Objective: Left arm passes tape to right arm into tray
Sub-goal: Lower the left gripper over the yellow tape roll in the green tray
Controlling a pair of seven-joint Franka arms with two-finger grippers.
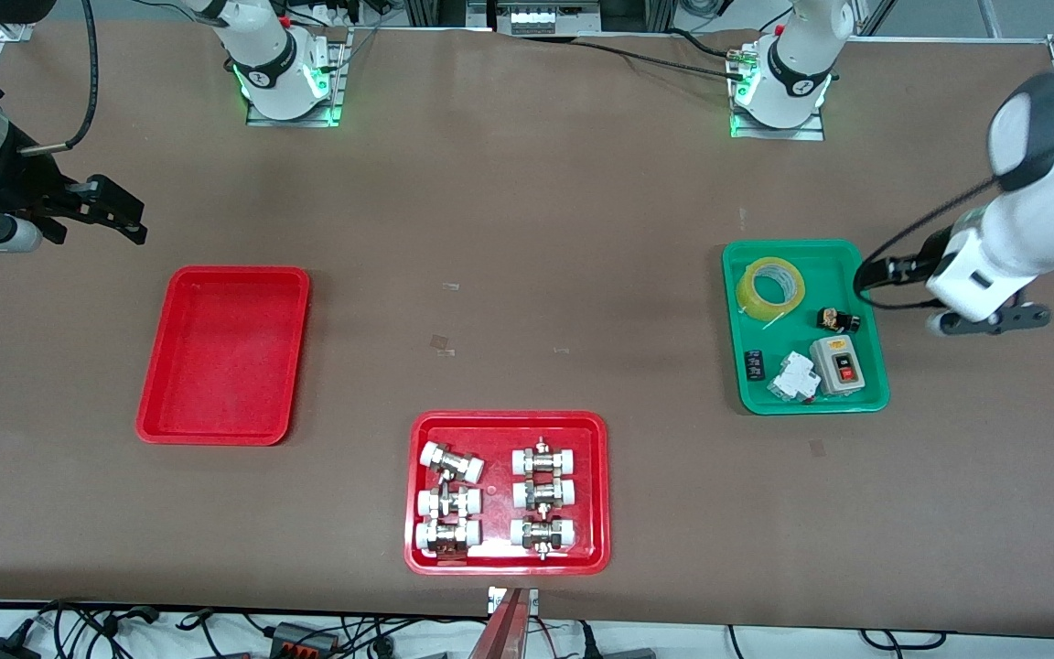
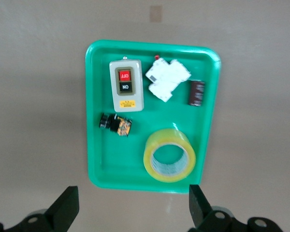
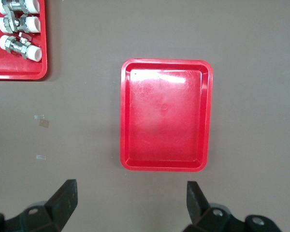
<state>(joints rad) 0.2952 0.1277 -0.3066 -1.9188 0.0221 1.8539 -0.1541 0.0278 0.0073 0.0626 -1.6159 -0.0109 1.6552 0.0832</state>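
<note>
Tape (image 1: 770, 289) lies in the green tray (image 1: 875, 389) near the table's left-arm end. Left gripper (image 2: 130, 212), jaws wide and empty, hangs beside that tray, placed for descent. Right gripper (image 3: 130, 208), likewise wide and empty, waits beside the bare red tray (image 1: 156, 416) to receive.

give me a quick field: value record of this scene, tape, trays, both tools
tape: yellow roll lying in the green tray, untouched
target: plain red tray, holds nothing
other tray: red tray of metal fittings, nearest the front camera
left tool: open, beside the green tray
right tool: open, at the right arm's end of the table
handover: not begun
</note>
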